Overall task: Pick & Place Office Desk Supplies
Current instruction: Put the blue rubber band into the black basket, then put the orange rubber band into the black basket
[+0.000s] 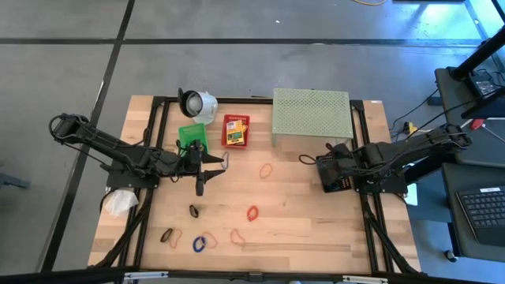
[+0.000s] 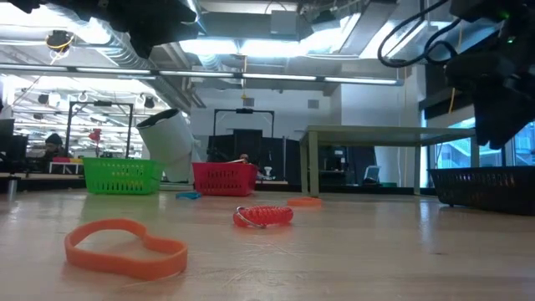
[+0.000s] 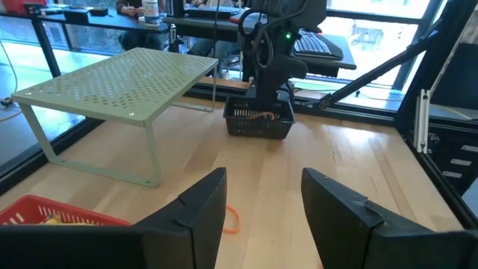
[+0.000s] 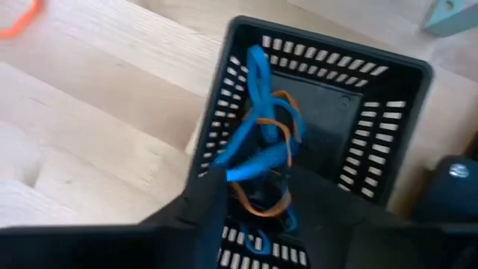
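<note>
Wooden table [image 1: 300,213]: green shelf [image 1: 311,113], three baskets [image 1: 236,131], white round object [image 1: 197,103], scattered rubber bands [image 1: 252,213].

Red basket [image 3: 52,214] cut by frame edge; right end effector [image 4: 246,217] blurred, its fingers' spread unclear over black basket [image 4: 373,97].

My right gripper [image 4: 246,217] hangs directly above the black basket [image 1: 335,175], wrist bent so the fingers point down into it; I cannot tell how far apart they stand. My left arm stretches toward that basket from well across the table, and my left gripper [image 3: 261,217] is level, its two fingers parted with nothing between.
</note>
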You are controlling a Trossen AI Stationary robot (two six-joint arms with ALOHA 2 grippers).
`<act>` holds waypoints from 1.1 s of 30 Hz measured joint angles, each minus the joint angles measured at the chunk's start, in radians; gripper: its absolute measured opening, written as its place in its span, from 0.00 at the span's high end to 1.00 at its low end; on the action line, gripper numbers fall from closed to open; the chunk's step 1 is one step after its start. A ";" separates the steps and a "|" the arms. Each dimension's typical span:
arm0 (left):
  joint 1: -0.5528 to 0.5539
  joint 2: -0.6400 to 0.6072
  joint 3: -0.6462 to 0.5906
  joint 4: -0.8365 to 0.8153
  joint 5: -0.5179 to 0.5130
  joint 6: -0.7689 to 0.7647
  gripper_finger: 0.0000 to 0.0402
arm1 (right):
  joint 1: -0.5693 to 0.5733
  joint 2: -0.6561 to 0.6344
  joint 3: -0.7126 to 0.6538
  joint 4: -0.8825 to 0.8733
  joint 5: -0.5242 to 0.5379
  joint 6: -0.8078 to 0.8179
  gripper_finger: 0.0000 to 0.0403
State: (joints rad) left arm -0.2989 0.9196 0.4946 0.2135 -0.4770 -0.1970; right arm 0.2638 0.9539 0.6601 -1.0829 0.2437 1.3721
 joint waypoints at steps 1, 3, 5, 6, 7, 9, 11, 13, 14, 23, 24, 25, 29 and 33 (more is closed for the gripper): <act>0.000 0.000 0.000 0.000 0.000 0.001 0.58 | 0.000 0.000 0.000 0.010 0.000 -0.001 0.60; 0.000 0.000 0.000 0.000 0.000 0.001 0.58 | 0.000 0.000 0.000 0.039 0.001 -0.018 0.55; 0.000 0.000 0.000 0.000 0.000 0.001 0.58 | 0.000 0.000 0.000 0.080 0.006 -0.037 0.52; 0.000 0.000 0.000 0.000 0.000 0.001 0.58 | 0.000 0.000 0.000 0.103 0.010 -0.047 0.52; 0.000 0.000 0.000 0.000 0.000 0.001 0.58 | 0.000 0.000 0.000 0.129 0.020 -0.058 0.52; 0.000 0.000 0.000 0.000 0.000 0.001 0.58 | 0.000 0.000 0.000 0.184 0.038 -0.081 0.52; 0.000 0.000 0.000 0.000 0.000 0.000 0.58 | 0.000 0.000 0.002 0.242 0.053 -0.113 0.54; 0.000 0.000 0.000 0.000 0.000 -0.002 0.58 | 0.000 0.000 0.018 0.290 0.062 -0.160 0.56; 0.000 0.000 0.000 0.000 0.000 -0.002 0.58 | 0.000 0.000 0.029 0.317 0.063 -0.187 0.56; 0.001 0.000 0.000 0.000 0.000 -0.034 0.58 | 0.000 0.090 0.186 0.562 0.021 -0.650 0.60; 0.004 0.000 0.000 -0.001 0.000 -0.048 0.58 | -0.001 0.121 0.216 0.561 0.023 -0.685 0.60; 0.009 0.000 0.000 0.000 0.000 -0.067 0.58 | -0.005 0.155 0.245 0.547 0.026 -0.717 0.60; 0.044 0.000 0.000 -0.020 0.004 -0.130 0.58 | -0.025 0.329 0.371 0.496 0.021 -0.845 0.60; 0.068 0.000 0.000 -0.064 0.053 -0.147 0.58 | -0.056 0.506 0.500 0.431 -0.007 -0.968 0.60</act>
State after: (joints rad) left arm -0.2307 0.9199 0.4946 0.1499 -0.4242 -0.3436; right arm 0.2073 1.4601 1.1599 -0.6516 0.2364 0.4043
